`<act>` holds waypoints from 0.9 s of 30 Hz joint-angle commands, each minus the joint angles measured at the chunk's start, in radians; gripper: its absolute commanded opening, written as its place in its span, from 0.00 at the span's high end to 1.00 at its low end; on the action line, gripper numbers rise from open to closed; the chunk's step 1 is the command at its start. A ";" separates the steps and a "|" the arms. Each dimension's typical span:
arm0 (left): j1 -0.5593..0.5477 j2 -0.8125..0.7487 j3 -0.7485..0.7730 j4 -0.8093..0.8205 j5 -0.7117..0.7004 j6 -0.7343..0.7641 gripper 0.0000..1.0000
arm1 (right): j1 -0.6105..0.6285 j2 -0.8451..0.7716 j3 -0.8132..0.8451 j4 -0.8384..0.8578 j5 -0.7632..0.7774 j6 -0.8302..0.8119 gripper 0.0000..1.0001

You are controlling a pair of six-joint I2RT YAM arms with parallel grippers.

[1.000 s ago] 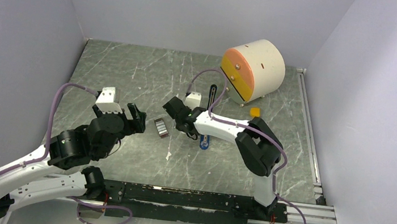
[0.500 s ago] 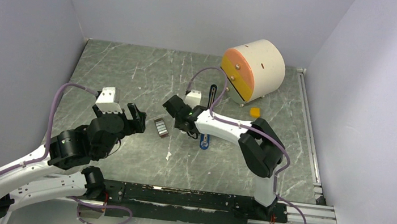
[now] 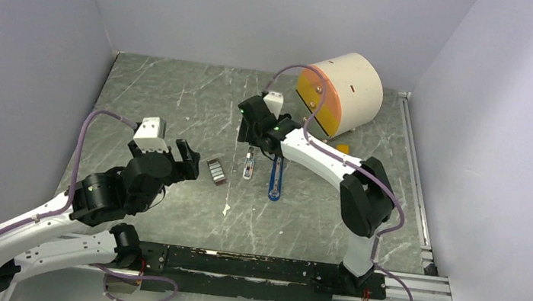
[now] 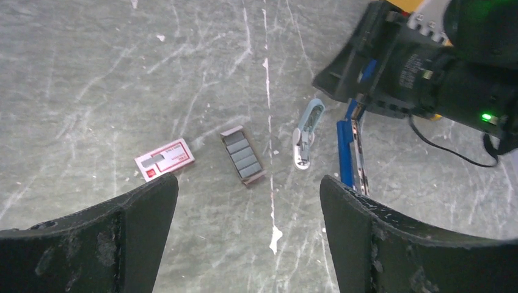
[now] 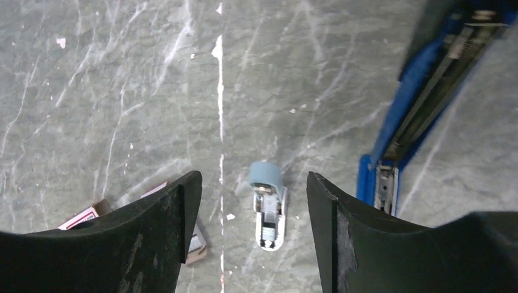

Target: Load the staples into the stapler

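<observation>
Clearly, from the left wrist, red-and-white box (image 4: pixel 165 160) near staples (image 4: pixel 243 156), unseen overhead; left jaws, right jaws wide apart, empty.

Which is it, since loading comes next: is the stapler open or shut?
Open: the stapler shows its inner metal channel and spring, facing up.

The grey-green marbled surface (image 4: pixel 91 73) looks like stone or a stone-print laminate: smooth, dull sheen, white veins and a few pale chips. The small dark-grey ribbed block of staples (image 4: pixel 243 155) is clearly metal and faintly shiny. The slim bright-blue stapler (image 4: pixel 342 149) has a glossy shell with a bare silvery metal channel. The small red-and-white box (image 4: pixel 165 159) looks like matt printed card. The short pale-blue-and-white piece (image 4: pixel 303 133) is smooth plastic. The jaws on the left gripper (image 4: pixel 248 189) and right gripper (image 5: pixel 253 180) are black, matt, grainy, scuffed plastic
</observation>
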 commanded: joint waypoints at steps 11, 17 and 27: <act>0.004 0.053 -0.204 0.195 0.339 -0.189 0.35 | -0.012 0.127 0.064 -0.020 -0.048 -0.075 0.43; 0.003 0.134 -0.234 0.256 0.376 -0.188 0.33 | -0.020 0.147 0.069 -0.023 -0.078 -0.074 0.52; 0.004 0.247 -0.239 0.344 0.398 -0.178 0.26 | -0.024 0.154 0.059 -0.026 -0.104 -0.086 0.59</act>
